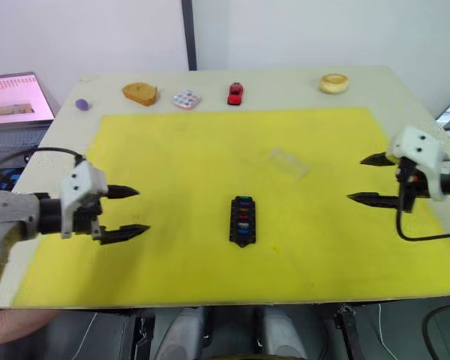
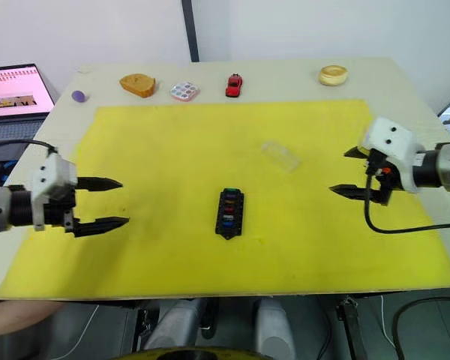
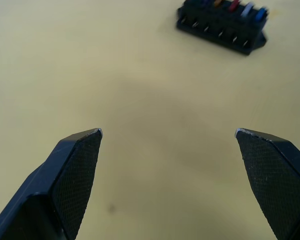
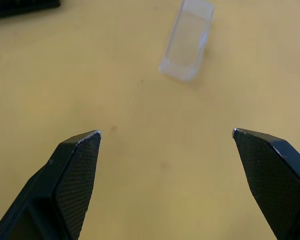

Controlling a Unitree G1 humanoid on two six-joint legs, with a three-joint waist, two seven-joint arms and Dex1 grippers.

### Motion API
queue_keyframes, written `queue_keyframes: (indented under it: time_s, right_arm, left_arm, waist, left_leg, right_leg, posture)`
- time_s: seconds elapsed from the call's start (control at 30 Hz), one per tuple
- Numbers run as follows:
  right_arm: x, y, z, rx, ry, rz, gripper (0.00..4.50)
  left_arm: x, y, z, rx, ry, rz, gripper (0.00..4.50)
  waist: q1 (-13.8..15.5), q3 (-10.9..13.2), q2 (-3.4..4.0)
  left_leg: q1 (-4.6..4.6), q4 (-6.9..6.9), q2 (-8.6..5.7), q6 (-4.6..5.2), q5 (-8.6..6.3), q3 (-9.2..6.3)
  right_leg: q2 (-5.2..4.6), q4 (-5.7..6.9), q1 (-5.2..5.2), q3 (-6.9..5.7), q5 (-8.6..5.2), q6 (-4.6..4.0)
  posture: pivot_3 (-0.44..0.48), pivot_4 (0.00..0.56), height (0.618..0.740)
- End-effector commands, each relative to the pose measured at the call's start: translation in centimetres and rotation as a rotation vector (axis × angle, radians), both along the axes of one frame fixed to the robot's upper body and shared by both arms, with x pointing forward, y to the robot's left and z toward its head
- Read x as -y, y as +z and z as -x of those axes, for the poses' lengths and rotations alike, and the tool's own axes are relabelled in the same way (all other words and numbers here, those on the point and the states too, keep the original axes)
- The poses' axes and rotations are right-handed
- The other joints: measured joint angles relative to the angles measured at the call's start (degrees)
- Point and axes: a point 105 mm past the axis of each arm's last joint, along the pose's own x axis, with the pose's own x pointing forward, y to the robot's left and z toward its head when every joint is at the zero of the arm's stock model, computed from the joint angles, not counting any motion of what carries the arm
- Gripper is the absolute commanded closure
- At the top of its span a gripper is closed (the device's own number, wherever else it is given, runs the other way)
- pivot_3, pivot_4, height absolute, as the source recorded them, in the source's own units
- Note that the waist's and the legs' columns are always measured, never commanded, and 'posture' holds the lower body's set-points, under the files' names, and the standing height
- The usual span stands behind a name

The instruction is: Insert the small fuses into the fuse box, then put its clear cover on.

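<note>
- The left tool (image 1: 127, 214) hovers over the near-left part of the yellow mat (image 1: 172, 165), arm level and pointing inward, its black fingers spread wide and empty.
- The right tool (image 1: 371, 180) hangs over the mat's right edge, pointing inward too, its fingers also wide apart.
- Between them, the small black rectangular fuse box (image 1: 241, 220) lies mid-mat with the small coloured fuses (image 1: 243, 212) seated in its slots.
- The clear plastic cover (image 1: 287, 162) lies on the mat, apart from the box, nearer the right tool.
- A red toy car (image 1: 235, 93) sits at the counter's (image 1: 285, 79) far edge.
</note>
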Motion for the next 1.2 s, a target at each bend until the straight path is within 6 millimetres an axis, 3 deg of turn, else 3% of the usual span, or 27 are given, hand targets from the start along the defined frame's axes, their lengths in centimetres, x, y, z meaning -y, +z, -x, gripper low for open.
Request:
queue_keyframes:
  time_s: [0.03, 0.17, 0.27, 0.43, 0.53, 0.73, 1.0, 1.1, 1.2]
  right_arm:
    - [-1.0, 1.0, -1.3, 0.066, -0.031, -0.014, 0.06]
    - [-3.4, 0.3, -4.7, -0.063, -0.193, -0.175, 0.06]
    - [-4.5, -0.8, -6.6, -0.123, -0.238, -0.171, 0.06]
    - [-7.0, -2.0, -9.2, -0.211, -0.211, -0.186, 0.06]
    - [-7.0, -2.6, -10.9, -0.202, -0.238, -0.148, 0.06]
    - [-8.3, -3.1, -12.6, -0.235, -0.228, -0.132, 0.06]
    - [-8.7, -4.3, -12.8, -0.27, -0.194, -0.063, 0.06]
    - [-9.1, -4.2, -12.8, -0.267, -0.174, -0.065, 1.24]
    - [-9.6, -4.0, -12.7, -0.265, -0.152, -0.072, 2.74]
  left_arm:
    - [1.5, 0.4, 0.3, 0.018, -0.039, 0.024, 0.0]
    - [3.8, -1.1, 0.4, 0.012, -0.094, 0.032, 0.0]
    - [4.8, -1.2, 0.1, 0.031, -0.113, 0.053, 0.0]
    - [6.0, 0.0, -2.1, 0.09, -0.121, 0.107, 0.0]
    - [7.3, 0.7, -2.8, 0.113, -0.162, 0.138, 0.0]
    - [9.3, 1.1, -3.6, 0.141, -0.203, 0.171, 0.0]
    - [9.4, 0.3, -3.6, 0.15, -0.186, 0.164, 0.0]
    - [9.2, 0.0, -3.3, 0.143, -0.18, 0.161, 0.0]
    - [8.9, -0.4, -2.9, 0.121, -0.168, 0.155, 0.0]
  waist:
    - [-0.02, 0.0, 0.0]
    - [-0.31, 0.0, 0.03]
    - [-0.36, 0.02, -0.02]
    - [0.3, 0.03, -0.05]
    - [0.12, 0.03, -0.05]
    - [-0.57, 0.03, -0.05]
    - [-1.4, 0.03, -0.05]
    - [-1.39, 0.03, -0.04]
    - [-1.39, 0.03, -0.04]
  left_leg:
    - [0.0, 0.0, 0.0, 0.0, 0.0, 0.0]
    - [0.04, 0.0, 0.0, 0.09, 0.07, 0.01]
    - [0.06, 0.0, -0.01, 0.08, 0.09, 0.01]
    - [-0.03, -0.04, -0.07, 0.06, 0.14, -0.04]
    - [0.01, 0.07, -0.07, 0.05, 0.16, -0.03]
    - [0.02, 0.03, -0.05, -0.32, 0.38, -0.03]
    - [0.03, -0.03, -0.06, -0.38, 0.42, -0.03]
    - [0.03, -0.04, -0.06, -0.38, 0.42, -0.03]
    - [0.03, -0.03, -0.06, -0.39, 0.43, -0.03]
  right_leg:
    - [0.0, 0.0, 0.0, 0.0, 0.03, 0.05]
    - [0.01, 0.01, 0.01, 0.01, 0.02, 0.02]
    - [0.02, 0.02, 0.03, 0.0, 0.04, 0.04]
    - [0.03, 0.01, -0.02, -0.06, 0.1, 0.13]
    - [0.06, 0.05, 0.06, -0.08, 0.15, 0.1]
    - [0.15, 0.12, 0.01, -0.07, 0.15, 0.1]
    - [0.16, 0.34, -0.13, -0.05, 0.14, 0.09]
    - [0.16, 0.37, -0.14, -0.04, 0.14, 0.09]
    - [0.17, 0.38, -0.14, -0.03, 0.14, 0.09]
  posture:
    - [0.0, 0.15, 0.74]
    - [0.0, 0.15, 0.74]
    - [0.0, 0.15, 0.74]
    - [0.0, 0.15, 0.74]
    - [0.0, 0.15, 0.74]
    - [0.0, 0.15, 0.74]
    - [0.0, 0.15, 0.74]
    - [0.0, 0.15, 0.74]
    - [0.0, 0.15, 0.74]
